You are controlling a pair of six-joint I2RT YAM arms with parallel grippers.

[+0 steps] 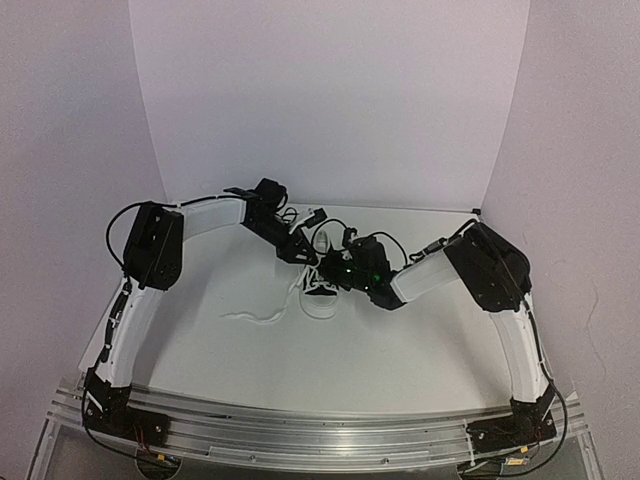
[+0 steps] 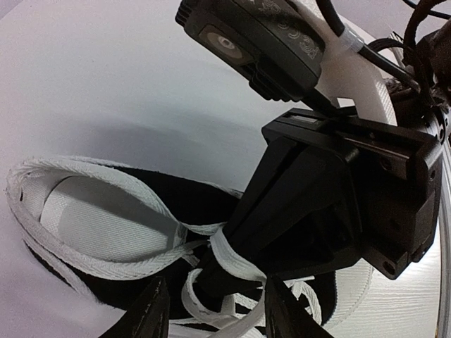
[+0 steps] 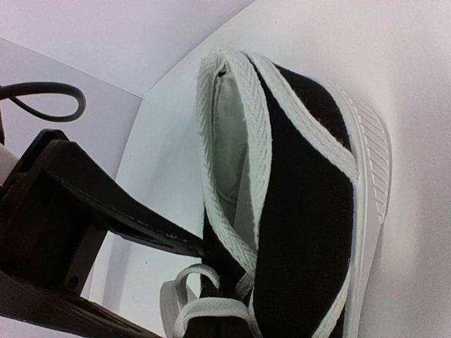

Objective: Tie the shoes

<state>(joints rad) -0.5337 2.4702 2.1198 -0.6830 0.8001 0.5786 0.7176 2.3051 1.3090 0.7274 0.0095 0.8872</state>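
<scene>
Black canvas sneaker (image 3: 310,211) sat untied, no knot formed; right gripper (image 2: 211,271) pinched the white laces (image 2: 236,262), left gripper (image 2: 218,310) half open, closing at the laces

The sneaker (image 1: 322,292) sits near the middle of the table (image 1: 400,345). Its toe points to the near edge and its heel points to the back wall (image 1: 330,100). The left gripper (image 1: 308,255) is over the shoe, coming from the left and from behind. The right gripper (image 1: 326,268) comes in from the right, with its tip down in the laces (image 2: 232,259) on top of the shoe. One lace end (image 1: 255,317) lies on the table, left of the shoe.
</scene>
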